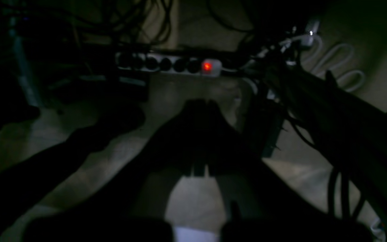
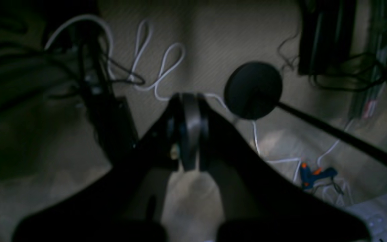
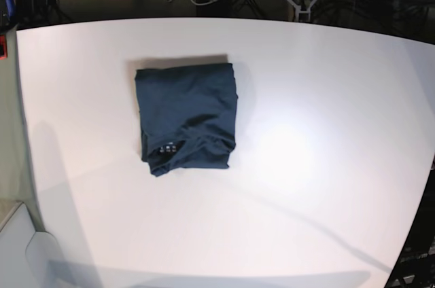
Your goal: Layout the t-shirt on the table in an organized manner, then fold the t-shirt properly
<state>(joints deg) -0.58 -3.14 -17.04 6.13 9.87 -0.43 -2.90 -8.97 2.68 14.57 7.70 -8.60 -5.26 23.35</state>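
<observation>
Both wrist views dark, blurred. Table (image 3: 326, 166) cut off at frame edges; t-shirt (image 3: 187, 115) label unreadable.

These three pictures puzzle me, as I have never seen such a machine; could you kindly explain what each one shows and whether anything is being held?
The machine is a robot with two arms, each ending in a grasping tool with a small camera mounted just behind it. The bright picture comes from a fixed camera looking down on the white table. On it lies a dark navy t-shirt, already folded into a compact rectangle, its neck label showing near the bottom edge. Part of an arm appears at the top edge of that view.

The two dark pictures come from the arm cameras. Both arms hang off the table and look at the floor. The left tool is shut and empty; beyond it lies a power strip with a glowing red switch. The right tool is also shut and empty, above white cables, beside a round black stand base.
</observation>
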